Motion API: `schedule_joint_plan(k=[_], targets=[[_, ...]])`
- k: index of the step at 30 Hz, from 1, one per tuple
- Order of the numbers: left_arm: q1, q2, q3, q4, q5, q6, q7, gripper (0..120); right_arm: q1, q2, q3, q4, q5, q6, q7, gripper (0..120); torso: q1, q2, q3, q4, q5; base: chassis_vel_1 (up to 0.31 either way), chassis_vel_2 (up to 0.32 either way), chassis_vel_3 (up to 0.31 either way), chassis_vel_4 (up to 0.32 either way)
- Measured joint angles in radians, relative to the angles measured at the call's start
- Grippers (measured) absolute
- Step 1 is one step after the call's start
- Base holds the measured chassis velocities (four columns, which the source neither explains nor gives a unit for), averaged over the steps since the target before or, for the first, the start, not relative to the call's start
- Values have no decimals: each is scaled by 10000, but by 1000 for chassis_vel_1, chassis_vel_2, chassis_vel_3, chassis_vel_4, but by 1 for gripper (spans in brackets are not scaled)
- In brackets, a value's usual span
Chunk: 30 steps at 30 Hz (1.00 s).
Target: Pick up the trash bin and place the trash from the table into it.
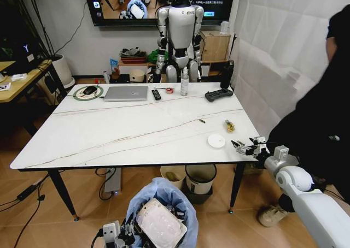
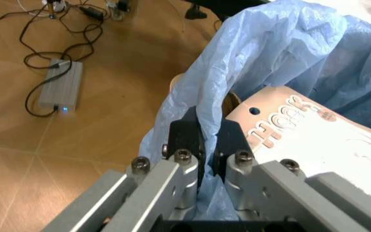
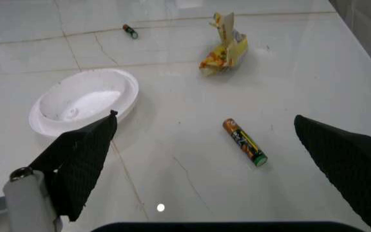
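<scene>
While our left end effector (image 2: pixel 206 159) pinches only the edge of the bin's bag, holding it below the counter's (image 1: pixel 109 133) near edge, our right end effector (image 3: pixel 205 164) hangs with its fingers spread wide just above the counter's right corner. The bin already carries a flat pale packet (image 2: pixel 314 140) lying across its mouth. Left on the counter, all toward that right corner, are a small white plate (image 3: pixel 85 99), a crumpled yellow wrapper (image 3: pixel 224 48) beyond the plate, a battery (image 3: pixel 243 141) lying between the spread fingers, and a second tiny battery (image 3: pixel 130 31) farther in from the plate. We judge the plate light, stiff and shallow; flat on slick marble it would likely skate, so its raised rim is the place to take it. The battery is hard, round and apt to roll, best taken across its middle. The wrapper is soft and will crush, so any grip across its bulk should do. The bag is thin and slippery, and the grip holds only the bag, without the bin wall caught with it.
</scene>
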Motion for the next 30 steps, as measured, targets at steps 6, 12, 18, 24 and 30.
schedule_joint_plan(k=[6, 12, 18, 24, 30], targets=[[-72, -4, -7, 113, -47, 20, -6, 0, 308, 113, -353, -544, -236, 23, -151, 100, 0, 0, 0, 0, 1, 0, 0, 0, 0], [-77, 12, -22, 144, -114, 23, -7, 0, 454, 142, -441, -729, -254, 41, -223, 94, 0, 0, 0, 1, 0, 0, 0, 0, 0], [-107, 32, -21, 151, -167, 33, -8, 0, 464, 122, -449, -865, -296, 49, -236, 74, 0, 0, 0, 0, 0, 0, 0, 0, 0], [-114, 51, -17, 167, -197, 37, -7, 0, 426, 62, -418, -910, -341, 66, -261, 52, 0, 0, 0, 0, 1, 0, 0, 0, 0], [-114, 55, -13, 169, -209, 37, -7, 0, 399, 18, -406, -917, -426, 91, -283, 30, 0, 0, 0, 0, 1, 0, 0, 0, 0]])
